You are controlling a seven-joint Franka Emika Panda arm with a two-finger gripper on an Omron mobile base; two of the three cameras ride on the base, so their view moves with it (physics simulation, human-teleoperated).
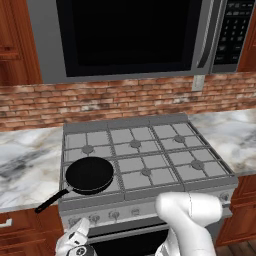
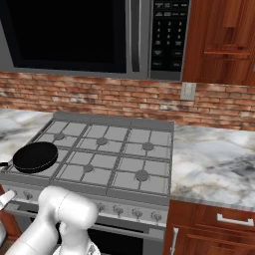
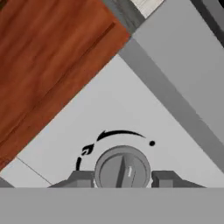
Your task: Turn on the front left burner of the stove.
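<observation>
The stove is a wide grey gas range with grid grates and a row of small front knobs. On its front left burner sits a round black frying pan, which hides the burner cap; the same pan lies at the left of the right base view. My gripper hangs low in front of the stove's left end. In the hand view my gripper has one round grey knob between its fingertips, which touch the knob's rim on both sides. A black arc marking curves above the knob.
A grey microwave hangs above the range against a brick wall. Marble counters flank the stove on both sides. The pan's long handle sticks out over the front left corner. A wooden cabinet front lies beside the knob panel.
</observation>
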